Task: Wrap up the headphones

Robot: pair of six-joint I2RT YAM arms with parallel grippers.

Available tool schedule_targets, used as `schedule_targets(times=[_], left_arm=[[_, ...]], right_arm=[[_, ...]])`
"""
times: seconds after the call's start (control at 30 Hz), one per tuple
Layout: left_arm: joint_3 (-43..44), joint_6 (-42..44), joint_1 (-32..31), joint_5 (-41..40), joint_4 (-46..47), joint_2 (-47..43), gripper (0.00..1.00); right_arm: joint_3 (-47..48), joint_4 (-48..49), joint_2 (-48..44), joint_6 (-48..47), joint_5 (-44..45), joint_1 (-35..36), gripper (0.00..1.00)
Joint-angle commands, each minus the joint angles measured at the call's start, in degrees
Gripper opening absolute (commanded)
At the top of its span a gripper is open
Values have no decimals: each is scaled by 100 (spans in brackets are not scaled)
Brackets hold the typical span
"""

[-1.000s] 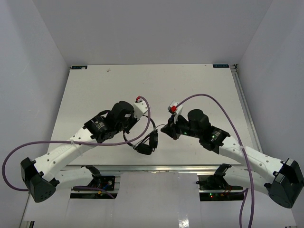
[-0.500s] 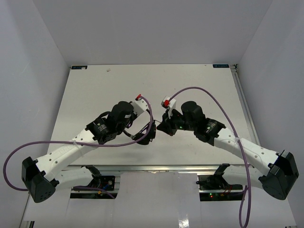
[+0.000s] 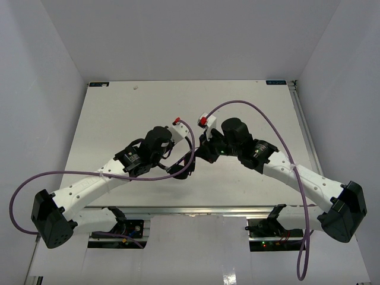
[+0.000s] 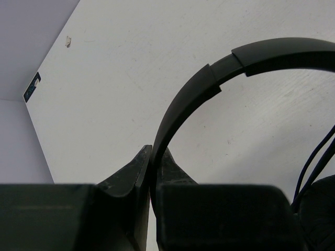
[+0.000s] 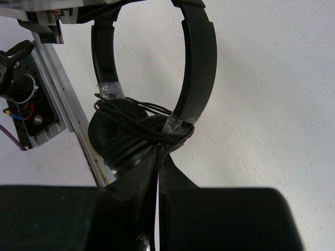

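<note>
From the near edge, the white left arm (image 3: 89, 187) and the white right arm (image 3: 303, 178) are reaching inward over the flat white table (image 3: 119, 113) and meeting near its middle. The left gripper (image 4: 151, 157) is pinching the thin curved headband (image 4: 209, 78) of the small black on-ear headphones (image 3: 185, 167), its jaws nearly together on the band. The right gripper (image 5: 158, 156) is standing fully closed, its tips pressing against the thin black cord (image 5: 149, 129) winding around the two round padded earcups (image 5: 112, 133). Whether a strand is caught between them cannot be told. The headphones are sitting between both grippers.
</note>
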Motion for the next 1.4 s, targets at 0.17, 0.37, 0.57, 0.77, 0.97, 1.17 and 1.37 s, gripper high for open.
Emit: schedule_targets(times=[0.17,0.37,0.57,0.77,0.97,1.17,1.37], left_arm=[[-17,-151,-1,-830,293,27,0],[28,-367,1,-1176,243,203,0],[213,-926,4,-1835,106,484,0],[737,-1866,34,-1657,-540,619,0],[1123,-2642,60,-1372,-1155,753,0],[1470,-3549,52,-1178,-1721,937,0],[1763,-4218,52,-671,-2099,952,0]], right_arm=[[350,324,101,228,-324,12,8],[70,819,1,596,-477,11,8],[-165,1460,-23,1168,-384,76,8],[-200,1555,97,1310,-100,196,8],[-183,1624,164,1388,240,309,8],[-46,1475,265,1467,1073,608,8],[-133,1447,296,1585,1860,842,8]])
